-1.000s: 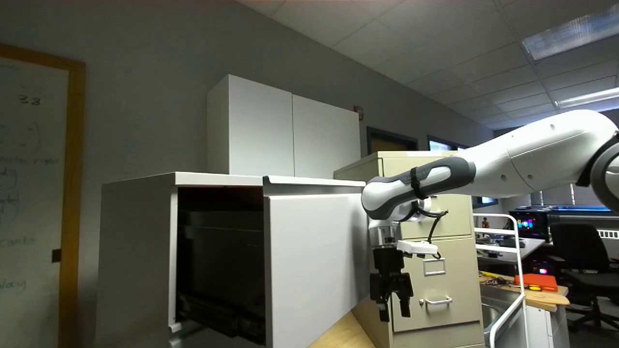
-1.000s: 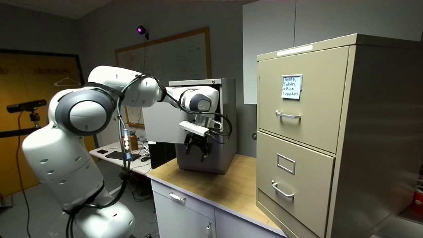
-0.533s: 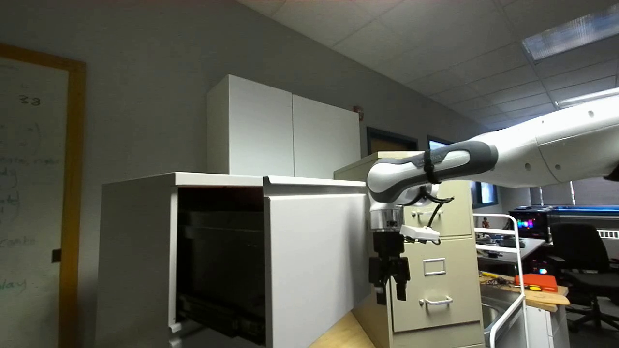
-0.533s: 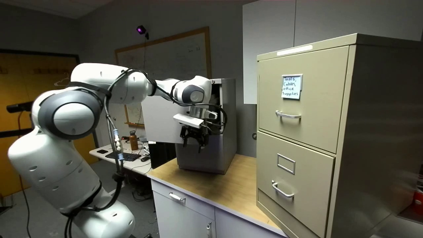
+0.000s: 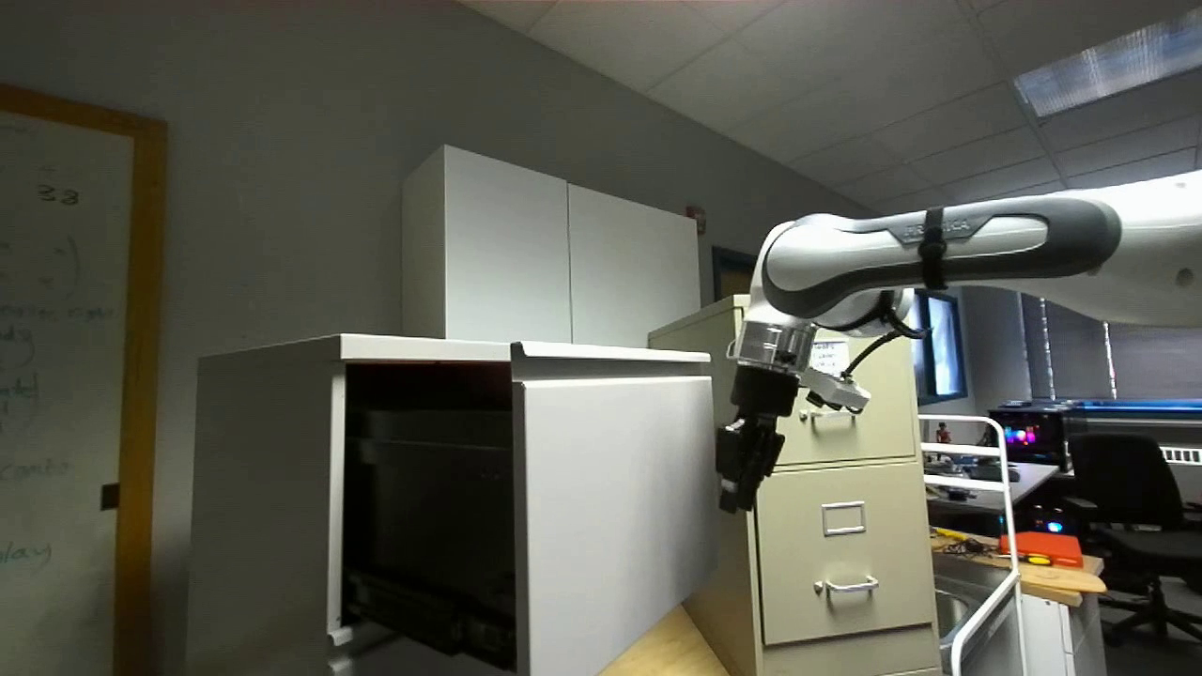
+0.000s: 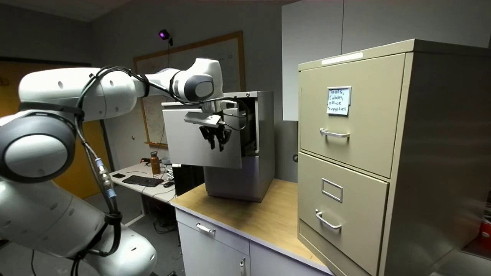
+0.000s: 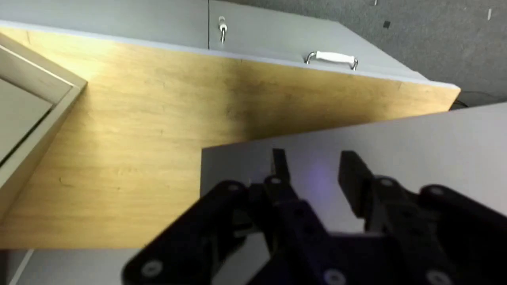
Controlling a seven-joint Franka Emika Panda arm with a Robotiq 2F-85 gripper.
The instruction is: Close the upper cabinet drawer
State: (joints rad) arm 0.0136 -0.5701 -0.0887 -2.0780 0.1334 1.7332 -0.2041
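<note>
Open passage across the worktop (image 6: 245, 218) runs from front edge to back edge, between the cabinet (image 6: 232, 184) and the filing cabinet (image 6: 360, 153). The filing cabinet obstructs the end beyond. The drawer (image 5: 615, 507) projects from the cabinet as a flat barrier, in the wrist view reaching past the opposite front corner; a bare strip shows between it and the front edge. Room to pass exists below the drawer, above the worktop. The gripper (image 7: 314, 156), jaws parted, occupies space before the drawer, nearer its passage side — contact not determinable. Drawer interior — too dark to assess.
</note>
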